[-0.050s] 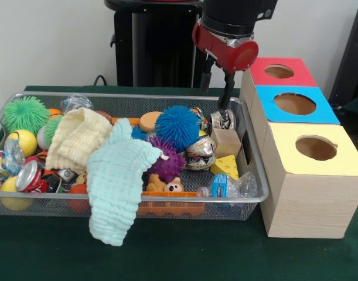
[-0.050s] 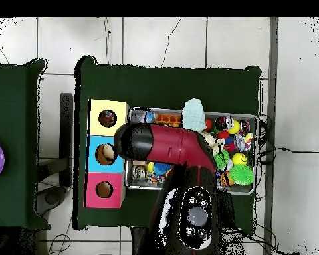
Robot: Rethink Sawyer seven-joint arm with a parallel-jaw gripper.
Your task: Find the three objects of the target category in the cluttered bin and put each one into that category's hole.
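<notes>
Bin [image 1: 167, 97] of wire mesh sitting on the green desk [image 1: 184, 252], packed full.

- At 9 o'clock in the bin, front view: green spiky ball [image 1: 25, 113] lying by a smooth yellow ball [image 1: 23, 141]. A red crushed can [image 1: 30, 175] is lying below it toward 8 o'clock.
- Cream cloth [image 1: 77, 138] bunching left of centre. Mint cloth [image 1: 116, 181] is draping over the 6 o'clock rim, soft and waffle-textured, and hiding whatever is under it.
- Blue spiky ball [image 1: 177, 126] sitting at centre, purple spiky ball [image 1: 167, 161] just below it. Both look rubbery.
- Silver crushed can [image 1: 199, 153] resting against the purple ball at its 3 o'clock.
- Tool [image 1: 221, 109] hanging down at the bin's 2 o'clock corner, right over a second silver crushed can [image 1: 223, 120]. It is open, gripping nothing; the overhead view is hiding it under the arm.
- Wooden block [image 1: 227, 142] and yellow cheese wedge [image 1: 225, 166] sitting below that can. Clear plastic bottle [image 1: 228, 186] is lying at 4 o'clock.
- Outside the bin at 3 o'clock: red box [image 1: 296, 79], blue box [image 1: 325, 111] and yellow box [image 1: 343, 167], each with a round hole.

Judging the cans to be the target. They should be handling light, thin, dented and slippery with sharp creases. Pinching across the flattened body is looking safer than taking the crumpled rim.
</notes>
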